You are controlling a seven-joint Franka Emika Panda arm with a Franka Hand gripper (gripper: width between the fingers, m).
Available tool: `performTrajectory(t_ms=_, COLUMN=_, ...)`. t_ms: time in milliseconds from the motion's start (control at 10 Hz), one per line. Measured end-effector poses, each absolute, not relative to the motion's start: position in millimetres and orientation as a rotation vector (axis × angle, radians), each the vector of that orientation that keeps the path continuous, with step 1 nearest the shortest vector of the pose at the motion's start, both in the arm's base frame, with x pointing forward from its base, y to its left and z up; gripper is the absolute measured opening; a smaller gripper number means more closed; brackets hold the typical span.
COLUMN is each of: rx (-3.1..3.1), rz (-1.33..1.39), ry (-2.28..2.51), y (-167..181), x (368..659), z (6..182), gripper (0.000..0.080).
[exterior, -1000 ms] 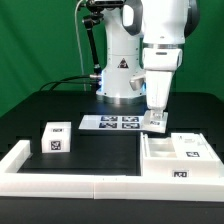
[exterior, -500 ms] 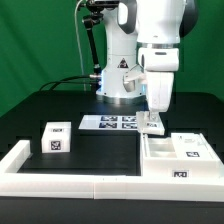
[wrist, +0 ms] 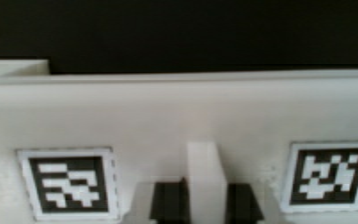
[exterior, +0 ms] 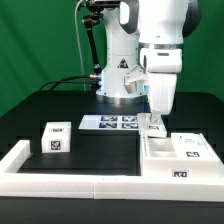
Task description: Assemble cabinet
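The white cabinet body [exterior: 178,157] lies at the exterior view's right, with tags on its top and front. My gripper [exterior: 153,126] stands upright over its far left corner, fingertips down at the body's edge. In the wrist view a thin white upright ridge [wrist: 202,178] of a separate tagged part runs between my two dark fingers [wrist: 167,202], which sit tight against it on both sides. Two tags [wrist: 66,182] flank that ridge. A small white tagged block [exterior: 55,137] sits apart at the exterior view's left.
The marker board [exterior: 110,122] lies flat behind the gripper, near the robot base. A long low white border rail [exterior: 75,186] runs along the front and up the left side [exterior: 18,156]. Black table surface lies between the block and the body.
My gripper has shifted slightly to the exterior view's left and stayed at about the same height over the body's far corner. The cabinet body and the small block have not moved.
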State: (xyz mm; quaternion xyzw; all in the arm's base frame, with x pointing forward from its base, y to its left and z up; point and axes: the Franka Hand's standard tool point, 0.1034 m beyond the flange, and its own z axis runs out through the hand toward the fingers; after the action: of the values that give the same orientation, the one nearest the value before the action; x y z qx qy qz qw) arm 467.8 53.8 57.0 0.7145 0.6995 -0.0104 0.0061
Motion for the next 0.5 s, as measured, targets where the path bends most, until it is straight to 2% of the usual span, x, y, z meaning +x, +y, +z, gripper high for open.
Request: performTrajectory(t_ms=500, rx=2.241, rz=-0.053, ry=2.192, y=52.7, x=467.3, z=56.0, gripper=0.007)
